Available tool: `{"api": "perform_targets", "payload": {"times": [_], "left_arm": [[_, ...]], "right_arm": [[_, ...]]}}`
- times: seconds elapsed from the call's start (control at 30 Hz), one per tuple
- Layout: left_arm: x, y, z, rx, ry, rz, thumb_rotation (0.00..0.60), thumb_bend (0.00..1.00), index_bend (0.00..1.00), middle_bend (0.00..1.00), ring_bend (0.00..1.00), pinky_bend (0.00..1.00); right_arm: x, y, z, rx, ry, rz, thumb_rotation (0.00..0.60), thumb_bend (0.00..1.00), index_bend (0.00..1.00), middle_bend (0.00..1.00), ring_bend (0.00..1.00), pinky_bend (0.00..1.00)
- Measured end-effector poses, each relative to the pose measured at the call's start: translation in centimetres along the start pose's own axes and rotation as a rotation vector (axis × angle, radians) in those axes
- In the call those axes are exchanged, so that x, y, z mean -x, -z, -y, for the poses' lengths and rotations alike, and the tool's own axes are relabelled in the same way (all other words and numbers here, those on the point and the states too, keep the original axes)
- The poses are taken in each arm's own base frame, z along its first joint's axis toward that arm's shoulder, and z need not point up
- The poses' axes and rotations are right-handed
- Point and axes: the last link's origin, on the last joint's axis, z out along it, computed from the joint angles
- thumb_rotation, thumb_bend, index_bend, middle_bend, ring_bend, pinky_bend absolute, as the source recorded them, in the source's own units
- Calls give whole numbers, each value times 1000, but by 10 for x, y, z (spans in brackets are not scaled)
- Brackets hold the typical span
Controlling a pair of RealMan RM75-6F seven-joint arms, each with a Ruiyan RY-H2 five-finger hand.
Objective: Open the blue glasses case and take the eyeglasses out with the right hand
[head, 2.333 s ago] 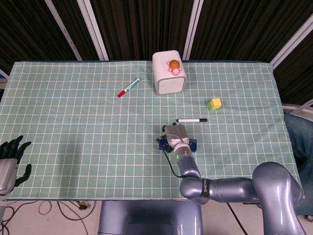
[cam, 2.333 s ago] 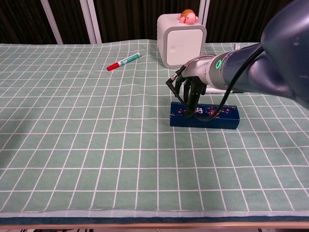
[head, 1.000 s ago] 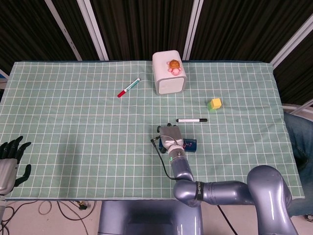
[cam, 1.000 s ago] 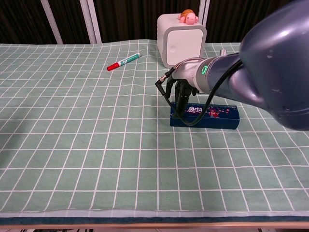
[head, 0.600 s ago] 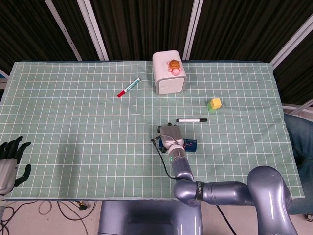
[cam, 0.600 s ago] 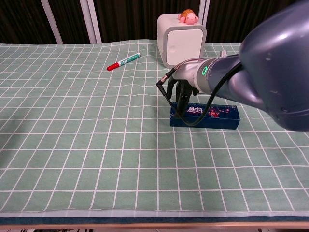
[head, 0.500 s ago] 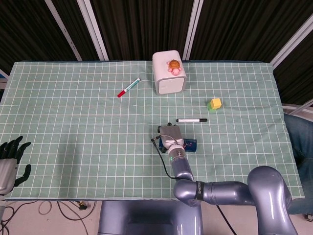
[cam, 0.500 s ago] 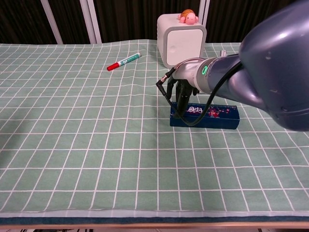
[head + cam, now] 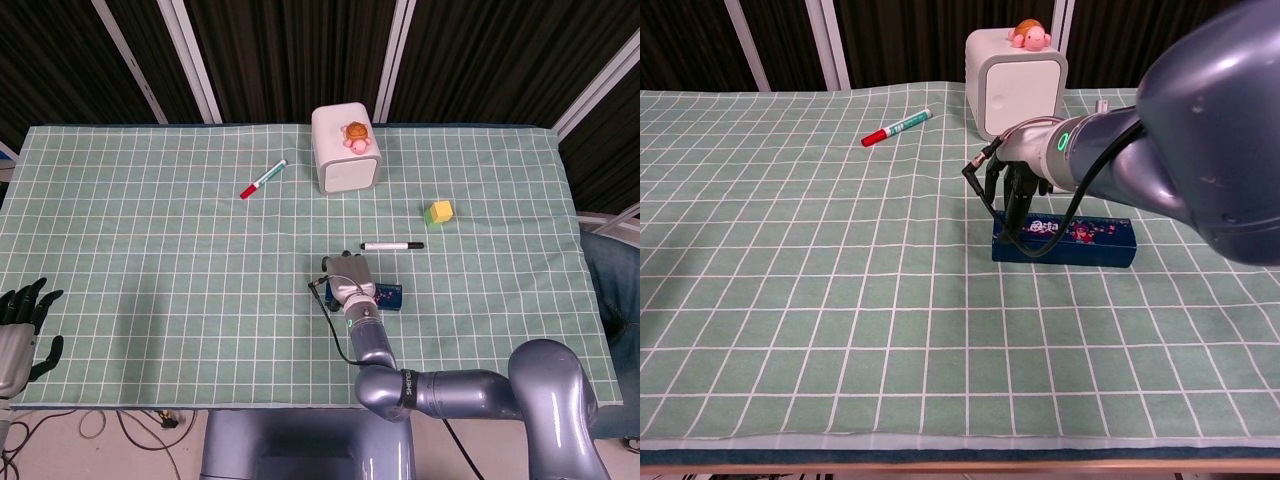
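The blue glasses case (image 9: 1072, 241) lies shut on the green checked cloth, long side across the chest view; only its right end (image 9: 391, 296) shows in the head view. My right hand (image 9: 1017, 193) hangs over the case's left end, its dark fingers (image 9: 1011, 214) pointing down and touching that end. The head view has the right hand (image 9: 348, 277) covering most of the case. Whether the fingers grip the lid is hidden. No eyeglasses are visible. My left hand (image 9: 20, 324) hovers above the table's near left corner, fingers spread, holding nothing.
A black marker (image 9: 392, 245) lies just behind the case. A yellow cube (image 9: 438, 212) sits to the right, a white box (image 9: 344, 151) with a turtle toy (image 9: 357, 135) at the back, and a red-capped marker (image 9: 263, 179) to its left.
Over the last two seconds my right hand slid from the case's top to its left end. It has held still for the last half second; the case stays shut.
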Motion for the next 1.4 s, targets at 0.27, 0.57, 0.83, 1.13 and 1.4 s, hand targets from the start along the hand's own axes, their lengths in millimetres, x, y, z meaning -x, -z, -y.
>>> {"api": "perform_targets", "payload": {"times": [0.27,0.57,0.83,1.13,1.4], "left_arm": [[0,0,0,-1,1,1,600,462,147,0,0,29],[0,0,0,-2,1,3,600,462,147,0,0,29],[0,0,0,-2,2,2,600,462,147,0,0,29],[0,0,0,-2,2,3,600,462,147,0,0,29],[0,0,0,-2,0,4,600,462,147,0,0,29]], "right_arm": [[1,0,1,-1,1,4,600,291,333,396,186,239],[1,0,1,-3,5,4,600,300,334,383,187,239],[3,0,1,-2,11,11,600,304,336,378,187,239],[3,-1,1,2,11,7,600,314,342,405,188,239],[2,-1,0,5,6,4,600,337,349,454,210,239]]}}
